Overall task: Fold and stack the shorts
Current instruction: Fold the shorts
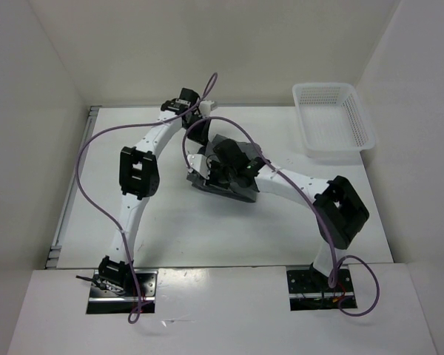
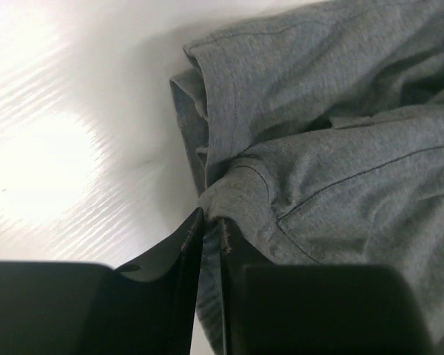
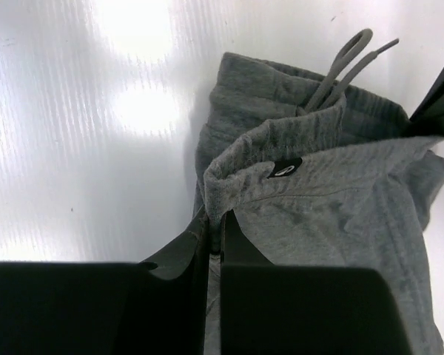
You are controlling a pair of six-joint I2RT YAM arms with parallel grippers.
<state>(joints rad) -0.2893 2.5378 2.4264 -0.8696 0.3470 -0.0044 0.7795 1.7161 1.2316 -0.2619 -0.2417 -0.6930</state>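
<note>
Grey jersey shorts (image 1: 222, 143) lie bunched near the middle of the white table (image 1: 170, 229), well apart from the white mesh basket (image 1: 322, 86) at the far right corner. From above, both arms converge over the cloth and hide most of it, so that view does not show how the jaws stand.

The wrist cameras do. The left gripper (image 2: 211, 222) has its jaws pressed nearly together on a seamed edge of the fabric, where one layer folds over another. The rest of the cloth spreads, rumpled, toward the right of that view.

The right gripper (image 3: 216, 220) is clamped tight on the rim of the gathered waistband (image 3: 281, 137), which stands up in a ridge. Only this camera shows the grey drawstring (image 3: 348, 59) looped on the table beyond the waistband, and a small black label (image 3: 285, 168) just below the band — neither can be made out from above.
</note>
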